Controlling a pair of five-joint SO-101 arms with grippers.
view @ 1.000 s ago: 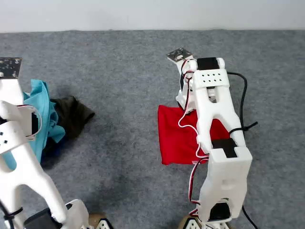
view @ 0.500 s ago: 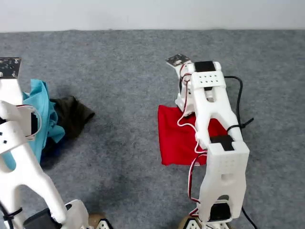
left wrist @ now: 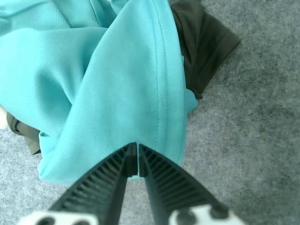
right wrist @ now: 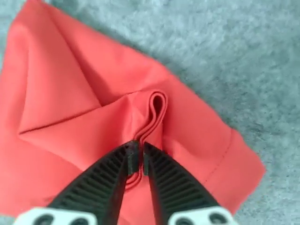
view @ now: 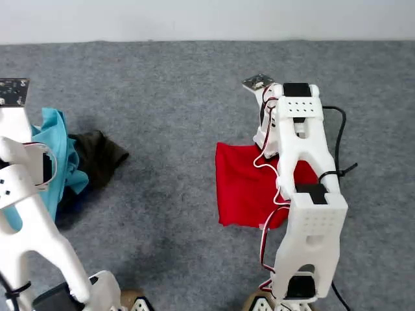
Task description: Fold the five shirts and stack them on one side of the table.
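A red shirt [view: 243, 188] lies folded at the right, one pleat pinched up — at the left, a crumpled teal shirt [view: 63, 154] heaps over a dark olive shirt [view: 100, 155].

The place reads as a robotics lab or hobby test bench: a worktop [view: 162, 97] covered in grey felt-like fabric against a plain white wall [view: 194, 19], with two white plastic arms [view: 305, 194] carrying exposed wiring [view: 269, 162] and a bare circuit board [view: 14, 92].
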